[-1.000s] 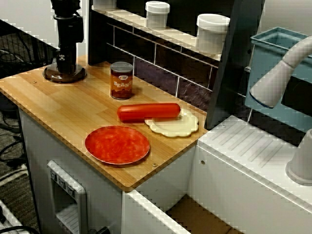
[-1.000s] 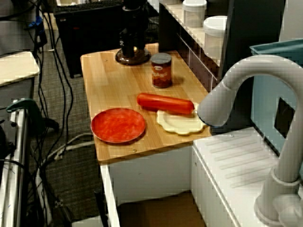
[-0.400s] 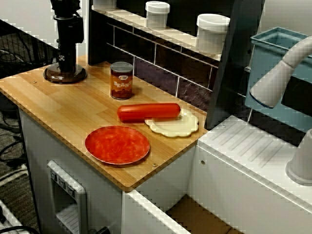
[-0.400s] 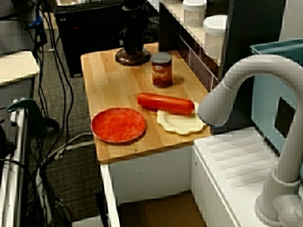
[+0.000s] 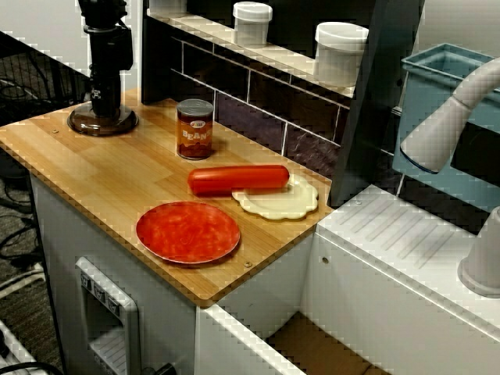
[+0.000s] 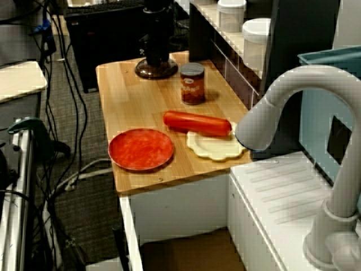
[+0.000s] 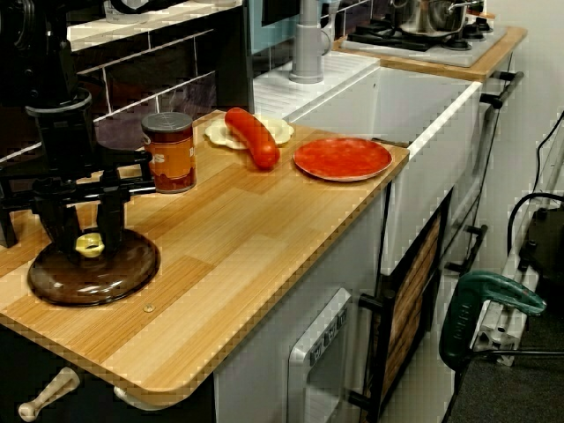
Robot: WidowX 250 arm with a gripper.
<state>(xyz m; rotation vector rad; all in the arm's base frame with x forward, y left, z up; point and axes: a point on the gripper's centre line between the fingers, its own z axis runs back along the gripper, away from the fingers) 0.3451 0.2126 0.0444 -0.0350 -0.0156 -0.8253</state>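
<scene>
I've got the gripper point(image 7: 86, 231) straight down on the brown lid point(image 7: 53, 280). In the view from the arm's end of the worktop the fingers point(image 7: 110, 216) are drawn in narrow on either side of the yellow knob point(image 7: 88, 245) at the lid's centre, and they look to be touching it. The lid sits flat on the worktop point(image 7: 238, 256), at the end away from the sink and closer to the back edge than the front. In the view from the front and the view from over the tap, the arm blocks the knob, so there's no finger detail there.

Next along the back edge, twd the sink end, is the bean can point(image 7: 169, 152), upright, near the lid but apart from it. Past that is the red sausage point(image 7: 252, 137), lying diagonally across the worktop. One end rests on the cream scalloped disc point(image 7: 280, 130), which sits by the back corner at the sink end. The red plate point(image 7: 343, 159) is near the front edge at that same end, just in front of the sausage and not touching it.

Beyond the worktop's sink end are the white drainer point(image 5: 406, 234) and grey tap point(image 6: 271, 113). Three white jars point(image 5: 251, 22) stand on the ledge above the tiled back wall.
</scene>
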